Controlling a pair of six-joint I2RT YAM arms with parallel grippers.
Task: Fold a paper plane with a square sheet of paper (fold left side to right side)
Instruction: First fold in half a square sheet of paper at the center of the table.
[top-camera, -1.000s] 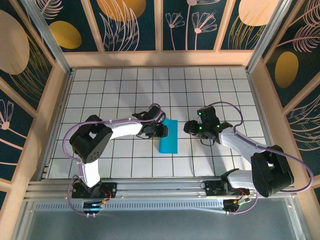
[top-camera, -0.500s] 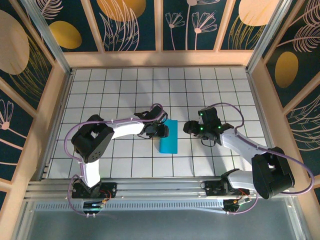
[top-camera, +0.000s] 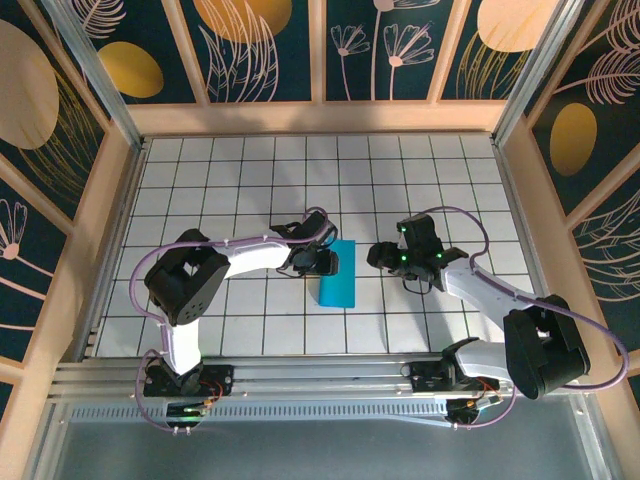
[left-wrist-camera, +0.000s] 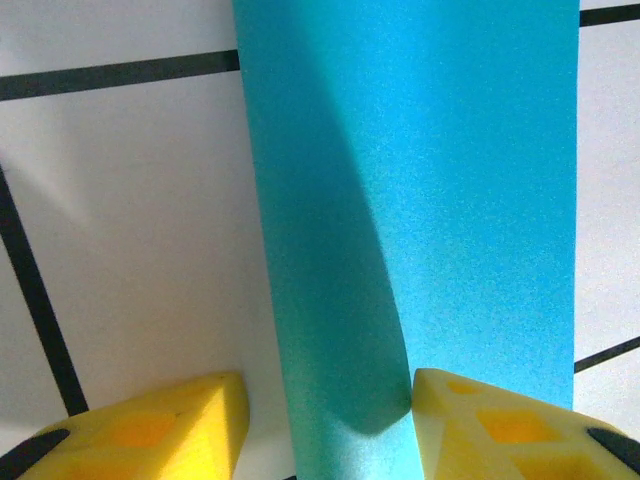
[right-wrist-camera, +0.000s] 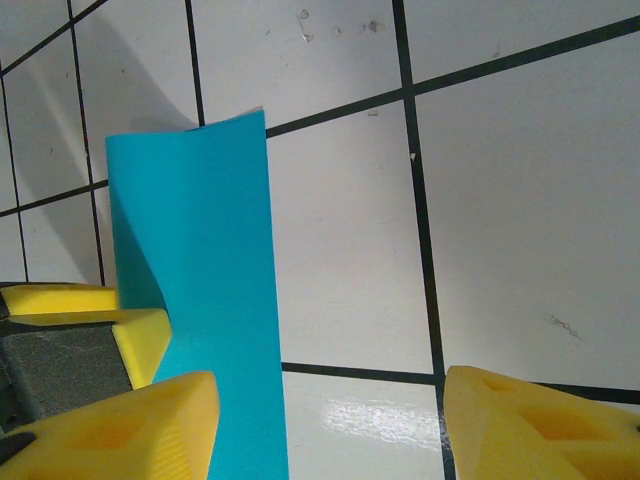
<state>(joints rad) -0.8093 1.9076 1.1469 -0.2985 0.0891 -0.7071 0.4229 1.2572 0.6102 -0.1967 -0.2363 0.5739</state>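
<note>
Turquoise and folded into a narrow strip, the square sheet of paper (top-camera: 338, 282) lies near the middle of the tiled table (top-camera: 250, 180) in the top view. Over the last second it has not shifted. The left gripper (top-camera: 322, 262) has stayed at its left edge, and the right gripper (top-camera: 384, 254) hangs just beside it, apart. From the left wrist we see the fingers half spread, straddling that edge, one pad resting on the paper and nothing pinched. From the right wrist the fingers stand wide and empty, and the upper layer bows upward. We judge the left-to-right fold laid over but not yet pressed flat.
</note>
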